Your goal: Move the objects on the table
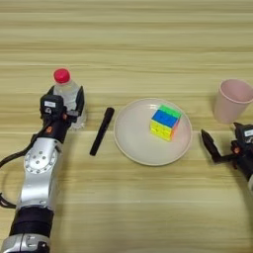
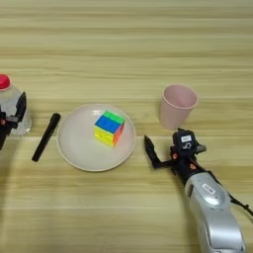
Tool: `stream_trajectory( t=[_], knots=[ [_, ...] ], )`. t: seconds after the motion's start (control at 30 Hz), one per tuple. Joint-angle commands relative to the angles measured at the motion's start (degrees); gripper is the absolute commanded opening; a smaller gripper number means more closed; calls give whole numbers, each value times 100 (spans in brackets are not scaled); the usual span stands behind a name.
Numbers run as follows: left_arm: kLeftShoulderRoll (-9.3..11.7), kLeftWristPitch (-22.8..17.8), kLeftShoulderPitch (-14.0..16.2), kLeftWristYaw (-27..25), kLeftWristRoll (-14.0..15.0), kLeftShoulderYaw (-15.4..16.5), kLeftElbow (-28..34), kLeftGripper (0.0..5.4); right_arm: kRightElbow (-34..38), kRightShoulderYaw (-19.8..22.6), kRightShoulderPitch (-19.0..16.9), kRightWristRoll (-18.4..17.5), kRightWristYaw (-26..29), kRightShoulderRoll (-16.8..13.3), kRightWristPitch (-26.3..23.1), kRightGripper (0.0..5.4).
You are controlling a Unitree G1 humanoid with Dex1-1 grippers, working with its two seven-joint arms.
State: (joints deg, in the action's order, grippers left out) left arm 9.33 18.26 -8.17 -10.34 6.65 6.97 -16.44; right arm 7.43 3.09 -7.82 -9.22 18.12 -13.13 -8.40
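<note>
Broadly, striped tan plank table fills everything — bottle, plate, cup

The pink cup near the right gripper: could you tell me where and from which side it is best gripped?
Probably around the pink cup's mid wall, from the near side where the right gripper sits open. The cup stands upright, mouth up, and tapers downward, so a level side grip should suit it.

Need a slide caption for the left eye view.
Left pincer around bottle; right pincer open beside pink cup.
</note>
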Motion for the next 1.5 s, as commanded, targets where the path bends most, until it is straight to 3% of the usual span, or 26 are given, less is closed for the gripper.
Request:
stream_trajectory(
  t=[0.03, 0.43, 0.63, 0.83, 0.93, 1.1, 1.23, 1.5],
  knots=[
    [10, -60, -24, -52, -11, -54, 254, 327, 258, -122, -77, 118, 42, -10, 307, 540],
    [43, -274, -43, -139, 85, -64, 679, 314, 911, -403, -259, 215, 40, 3, 742, 540],
    [84, -492, -59, -239, 175, -35, 1065, 314, 1073, -898, -261, 467, 126, 51, 930, 540],
    [91, -870, -147, -388, 390, -35, 1558, 314, 944, -1499, 21, 784, 165, 214, 1042, 540],
    [59, -1122, -114, -499, 637, -63, 1924, 314, 841, -1738, 200, 973, 138, 284, 1027, 540],
    [22, -1465, -2, -603, 804, -222, 2538, 313, 758, -2102, 451, 1264, 123, 376, 1028, 540],
    [-23, -1932, 73, -730, 1210, -329, 3102, 313, 682, -2339, 736, 1484, 65, 505, 971, 540],
    [53, -2305, 142, -911, 1257, -518, 3392, 313, 253, -2587, 1255, 1801, -100, 807, 945, 540]
  ],
)
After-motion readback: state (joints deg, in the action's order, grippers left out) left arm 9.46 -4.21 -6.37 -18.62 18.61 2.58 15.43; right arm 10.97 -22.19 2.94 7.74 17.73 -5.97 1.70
